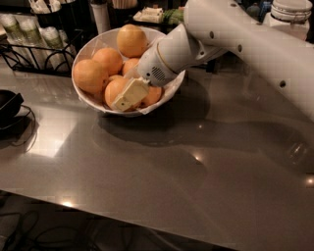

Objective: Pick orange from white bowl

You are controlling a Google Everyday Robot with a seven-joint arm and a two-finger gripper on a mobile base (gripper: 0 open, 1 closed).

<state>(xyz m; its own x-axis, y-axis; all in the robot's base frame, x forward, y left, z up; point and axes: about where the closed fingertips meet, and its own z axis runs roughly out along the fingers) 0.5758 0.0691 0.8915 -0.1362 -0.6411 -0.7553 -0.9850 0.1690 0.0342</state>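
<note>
The white bowl stands at the back left of the grey table and holds several oranges on white paper. One orange sits on top at the back, and another lies at the left. My gripper reaches down into the front of the bowl from the right. It rests between an orange on its left and an orange on its right. The white arm hides the bowl's right rim.
A black wire rack with cups stands at the back left. A black object with a cable lies at the left edge. A white jar and other items stand at the back right.
</note>
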